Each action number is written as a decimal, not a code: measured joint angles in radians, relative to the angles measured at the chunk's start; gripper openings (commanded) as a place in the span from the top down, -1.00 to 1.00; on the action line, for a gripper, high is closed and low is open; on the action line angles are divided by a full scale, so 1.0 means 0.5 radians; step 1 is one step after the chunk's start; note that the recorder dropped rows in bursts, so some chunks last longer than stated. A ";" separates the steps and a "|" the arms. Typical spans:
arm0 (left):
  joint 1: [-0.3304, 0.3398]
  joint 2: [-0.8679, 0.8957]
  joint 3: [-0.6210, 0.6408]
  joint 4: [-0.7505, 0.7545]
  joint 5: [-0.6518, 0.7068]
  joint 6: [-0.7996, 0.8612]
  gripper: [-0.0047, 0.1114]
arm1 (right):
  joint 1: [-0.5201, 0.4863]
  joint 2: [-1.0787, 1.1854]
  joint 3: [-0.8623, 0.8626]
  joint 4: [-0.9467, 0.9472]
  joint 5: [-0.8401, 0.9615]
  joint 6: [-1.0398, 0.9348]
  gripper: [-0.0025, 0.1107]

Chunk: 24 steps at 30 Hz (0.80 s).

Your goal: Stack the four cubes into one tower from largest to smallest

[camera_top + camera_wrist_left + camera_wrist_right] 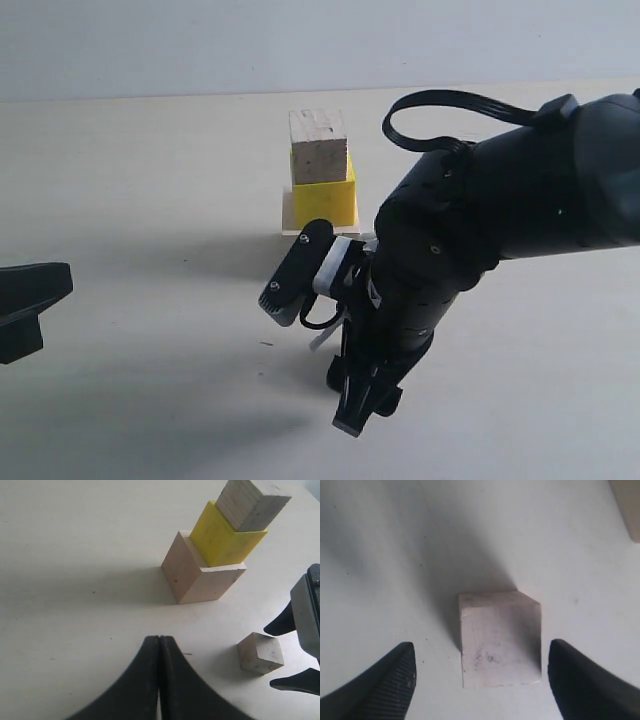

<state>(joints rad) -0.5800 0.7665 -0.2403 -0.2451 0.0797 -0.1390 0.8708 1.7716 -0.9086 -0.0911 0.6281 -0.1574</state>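
Observation:
A three-cube tower stands at the back of the table: the large pale wood cube (200, 577) as base, the yellow cube (325, 200) on it, and one small rough wood cube (318, 147) on top. The other small wood cube (500, 640) lies alone on the table in front of the tower; the exterior view hides it behind the right arm. My right gripper (481, 647) points down over it, open, one finger on each side with a gap to the cube. My left gripper (160, 640) is shut and empty, held well above the table at the left.
The bulky right arm (480, 220) fills the space in front and to the right of the tower. A corner of the tower's base (627, 505) shows at the edge of the right wrist view. The left gripper (30, 300) sits at the far left edge.

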 measured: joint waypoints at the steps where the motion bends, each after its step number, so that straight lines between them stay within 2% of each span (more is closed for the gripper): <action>1: 0.000 0.000 0.000 0.000 0.000 0.000 0.92 | 0.000 0.004 0.000 0.000 -0.004 0.000 -0.29; 24: 0.000 0.000 0.000 0.000 0.002 0.000 0.92 | 0.000 0.086 0.000 -0.028 -0.055 0.024 -0.21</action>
<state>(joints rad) -0.5800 0.7665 -0.2403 -0.2451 0.0809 -0.1390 0.8708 1.8147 -0.9086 -0.1052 0.6008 -0.1454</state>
